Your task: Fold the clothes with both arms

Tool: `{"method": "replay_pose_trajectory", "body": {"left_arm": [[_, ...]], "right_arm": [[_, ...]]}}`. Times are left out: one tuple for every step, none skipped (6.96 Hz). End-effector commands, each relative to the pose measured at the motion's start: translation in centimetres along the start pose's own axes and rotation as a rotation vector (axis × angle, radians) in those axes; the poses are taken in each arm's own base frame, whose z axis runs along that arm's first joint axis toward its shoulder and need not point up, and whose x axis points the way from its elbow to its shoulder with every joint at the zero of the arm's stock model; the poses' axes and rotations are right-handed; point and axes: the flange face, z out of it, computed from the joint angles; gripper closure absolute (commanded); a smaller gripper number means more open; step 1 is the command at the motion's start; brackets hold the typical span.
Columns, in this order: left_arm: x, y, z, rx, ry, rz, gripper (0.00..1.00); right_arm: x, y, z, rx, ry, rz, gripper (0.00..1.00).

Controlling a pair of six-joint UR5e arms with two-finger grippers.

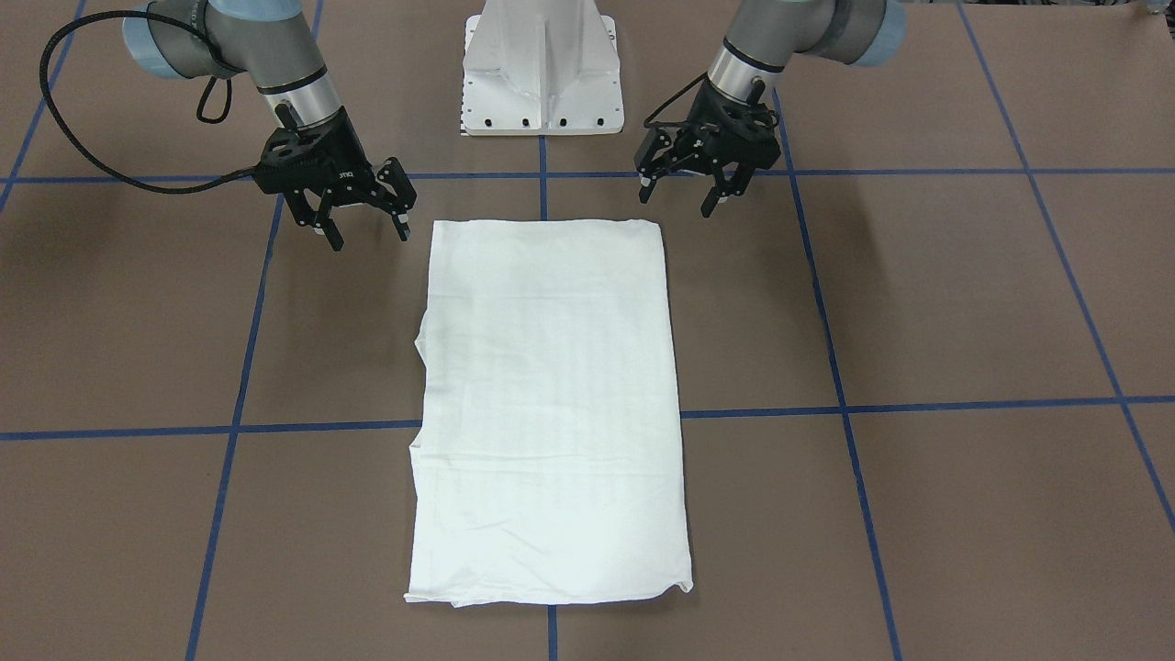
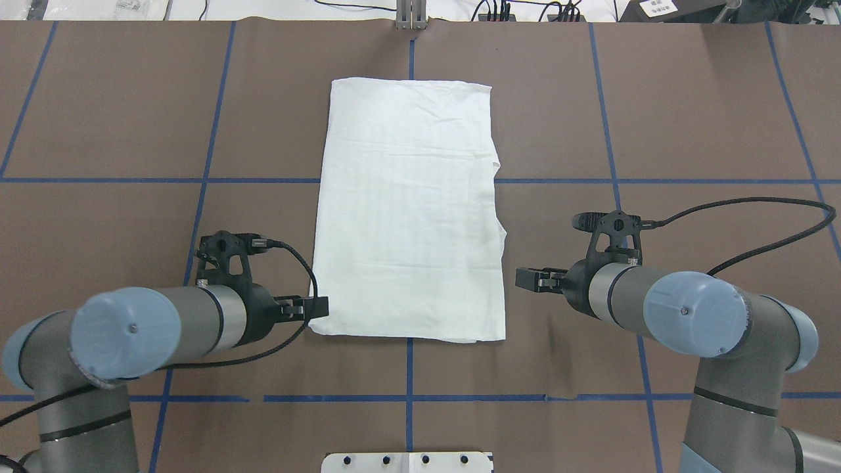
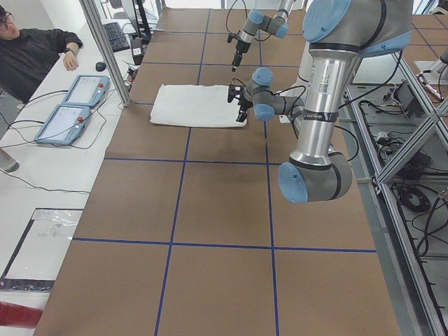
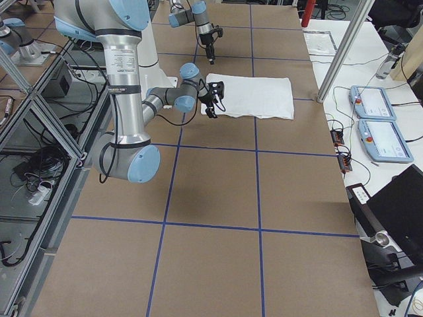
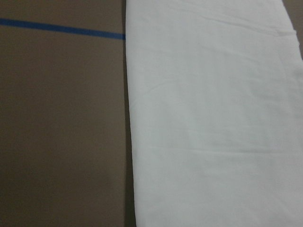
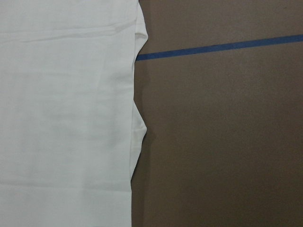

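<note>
The white T-shirt (image 1: 551,413) lies flat on the brown table, folded into a long rectangle; no text, collar or label shows. It also shows in the overhead view (image 2: 407,210), the left wrist view (image 5: 213,118) and the right wrist view (image 6: 66,118). My left gripper (image 1: 677,202) is open and empty, hovering just outside the shirt's near corner on my left (image 2: 315,307). My right gripper (image 1: 369,239) is open and empty, just outside the near corner on my right (image 2: 529,279). Neither touches the cloth.
The white metal pedestal base (image 1: 542,83) stands between my arms at the near edge. Blue tape lines (image 2: 197,180) grid the table. An operator (image 3: 35,49) and two teach pendants (image 3: 70,105) are beyond the table's far side. A metal post (image 3: 105,49) stands there.
</note>
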Motion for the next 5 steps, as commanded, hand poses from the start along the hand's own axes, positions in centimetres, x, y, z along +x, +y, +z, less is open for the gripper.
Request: {"method": "replay_pose_trajectory", "body": {"left_arm": [[2.5,2.4,3.2,-0.022,-0.044,-0.056,0.0],[2.1,2.0,4.0,-0.016,-0.06,-0.058,0.0],[1.8,1.2,4.0,0.008,-0.068,-0.062,0.0],[1.2,1.1,4.9,0.025,-0.09,-0.059,0.0],[1.1,1.0,5.1,0.027,-0.093,-0.052,0.0]], "right_arm": [[0.0,0.2,0.1,0.006,0.001,-0.001,0.0],[-0.1,0.3,0.1,0.005,0.001,-0.001,0.0],[0.0,0.2,0.1,0.015,0.004,-0.003,0.0],[0.0,0.3,0.3,0.015,0.007,-0.004,0.0],[0.0,0.4,0.4,0.014,0.008,-0.005,0.0]]}}
